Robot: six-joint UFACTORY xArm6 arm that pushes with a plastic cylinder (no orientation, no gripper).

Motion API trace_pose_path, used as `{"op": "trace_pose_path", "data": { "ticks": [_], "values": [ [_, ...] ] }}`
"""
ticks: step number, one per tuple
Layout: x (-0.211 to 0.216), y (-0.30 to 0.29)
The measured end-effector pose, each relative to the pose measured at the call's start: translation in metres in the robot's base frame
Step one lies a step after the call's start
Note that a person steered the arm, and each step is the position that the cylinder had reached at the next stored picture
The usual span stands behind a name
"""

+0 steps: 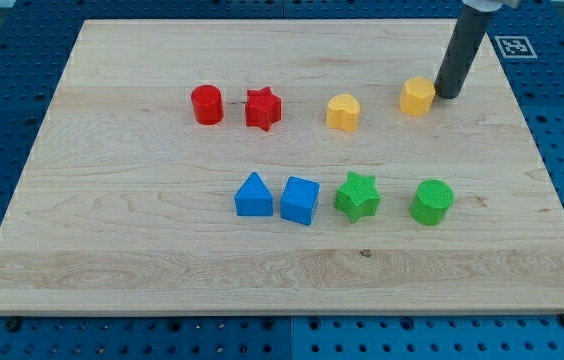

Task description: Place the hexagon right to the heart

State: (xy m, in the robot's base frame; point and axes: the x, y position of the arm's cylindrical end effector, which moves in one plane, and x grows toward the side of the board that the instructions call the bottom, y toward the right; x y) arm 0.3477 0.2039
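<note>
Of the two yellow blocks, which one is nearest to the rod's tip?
The yellow hexagon, the one further to the view's right. My tip is just at its right side; the yellow heart lies further to the left.

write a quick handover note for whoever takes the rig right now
Tip: my tip sits at the yellow hexagon's right side, close or touching.
Blocks: yellow heart lies to the view's left of the hexagon, with a gap.
Done: the hexagon is already right of the heart, slightly higher.
Left: perhaps nudge it closer and level, judging from the gap.
</note>
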Motion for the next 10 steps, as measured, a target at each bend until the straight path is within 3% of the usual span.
{"op": "trace_pose_path", "data": {
  "ticks": [2,4,10],
  "values": [
    [0.024,-0.029],
    [-0.009,-0.032],
    [0.007,-0.068]
  ]
}}
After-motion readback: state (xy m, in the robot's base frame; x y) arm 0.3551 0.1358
